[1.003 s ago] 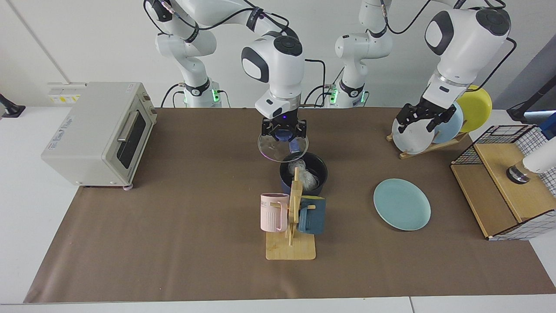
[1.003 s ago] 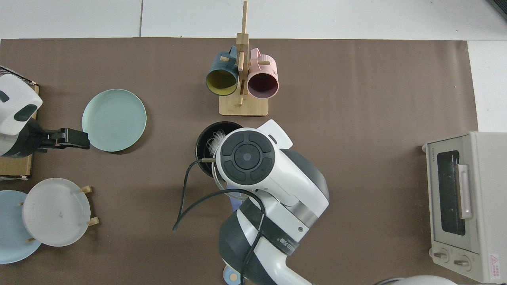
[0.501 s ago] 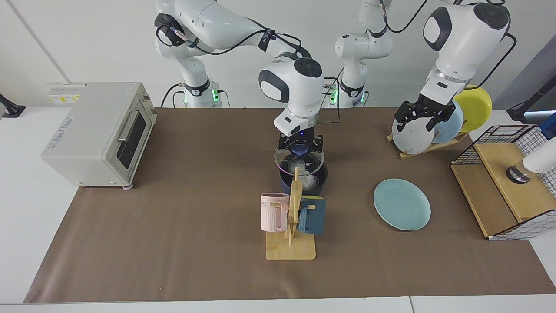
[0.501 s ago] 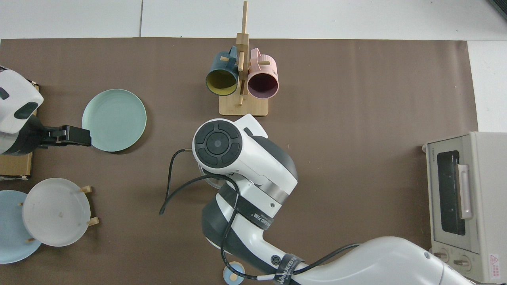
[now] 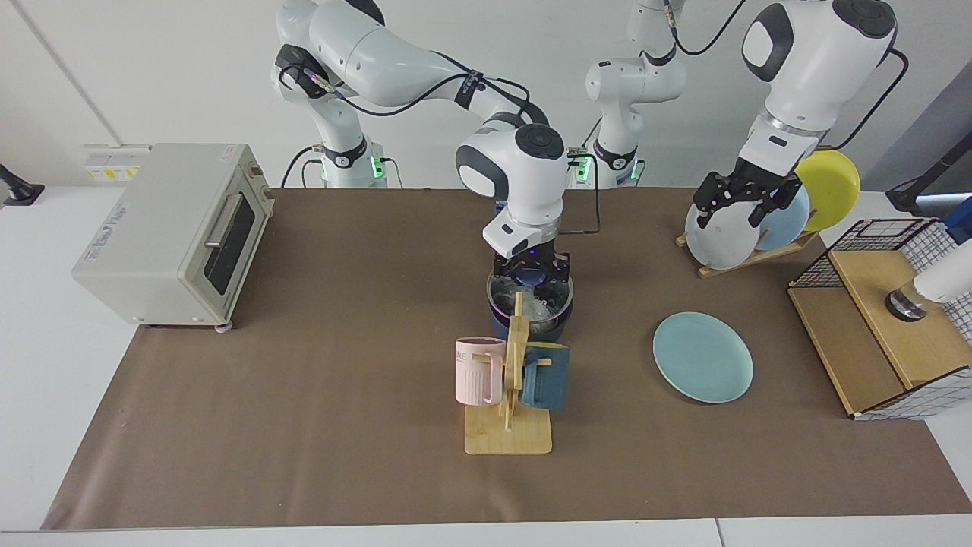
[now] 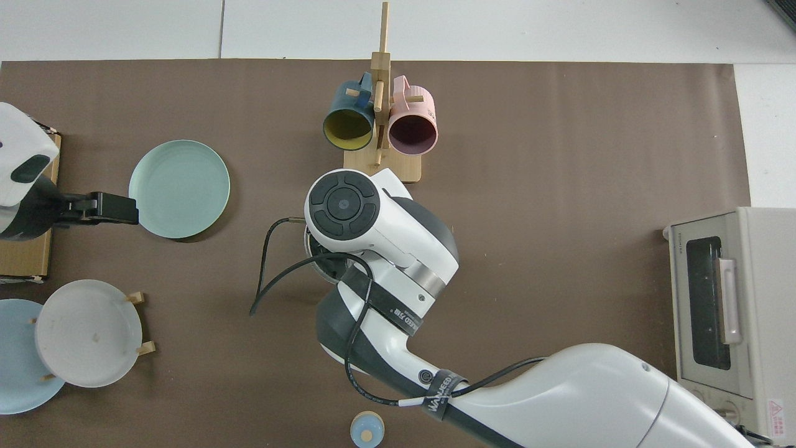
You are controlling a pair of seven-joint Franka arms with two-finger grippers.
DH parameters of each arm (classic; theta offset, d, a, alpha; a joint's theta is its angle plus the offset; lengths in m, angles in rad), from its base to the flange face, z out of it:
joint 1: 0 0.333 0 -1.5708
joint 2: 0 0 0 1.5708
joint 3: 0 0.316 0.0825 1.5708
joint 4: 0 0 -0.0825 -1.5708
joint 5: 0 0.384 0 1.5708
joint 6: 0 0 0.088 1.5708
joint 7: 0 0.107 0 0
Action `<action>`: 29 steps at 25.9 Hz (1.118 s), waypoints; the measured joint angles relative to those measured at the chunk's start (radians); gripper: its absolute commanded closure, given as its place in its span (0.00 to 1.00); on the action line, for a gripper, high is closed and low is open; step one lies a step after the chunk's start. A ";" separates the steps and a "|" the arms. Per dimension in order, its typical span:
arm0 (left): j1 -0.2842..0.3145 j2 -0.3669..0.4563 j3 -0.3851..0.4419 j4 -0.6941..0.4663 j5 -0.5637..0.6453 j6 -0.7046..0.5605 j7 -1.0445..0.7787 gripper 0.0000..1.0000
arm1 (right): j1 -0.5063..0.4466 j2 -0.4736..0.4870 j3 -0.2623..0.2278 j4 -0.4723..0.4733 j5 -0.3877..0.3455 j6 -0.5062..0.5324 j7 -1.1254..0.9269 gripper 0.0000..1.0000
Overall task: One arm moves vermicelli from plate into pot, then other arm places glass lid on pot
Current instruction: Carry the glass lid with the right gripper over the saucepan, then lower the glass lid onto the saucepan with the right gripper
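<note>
Lowered since half a second ago, the glass lid is now being seated on the pot, vermicelli inside, behind the mug rack. Its knob is being pinched by the right gripper; level seating should be confirmed before release. Farther off, the left gripper is being held spread, waiting beyond the bare plate.

A: What crowds the pot?
B: The right gripper sits on top, clamped on the glass lid; the mug rack stands touching-close on its near side.
A: Any open mat?
B: Wide bare stretches left of the pot, and between it and the plate.
</note>
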 measured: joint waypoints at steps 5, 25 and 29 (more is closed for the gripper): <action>0.000 0.000 0.000 0.000 0.000 0.000 0.000 0.00 | 0.011 0.022 0.000 0.010 -0.014 0.000 0.000 1.00; 0.000 0.000 0.000 0.004 0.000 0.000 0.000 0.00 | 0.018 0.060 -0.001 0.059 -0.044 -0.024 0.000 1.00; 0.000 0.000 0.000 0.004 0.000 0.000 0.000 0.00 | 0.035 0.089 -0.001 0.109 -0.044 -0.071 0.000 1.00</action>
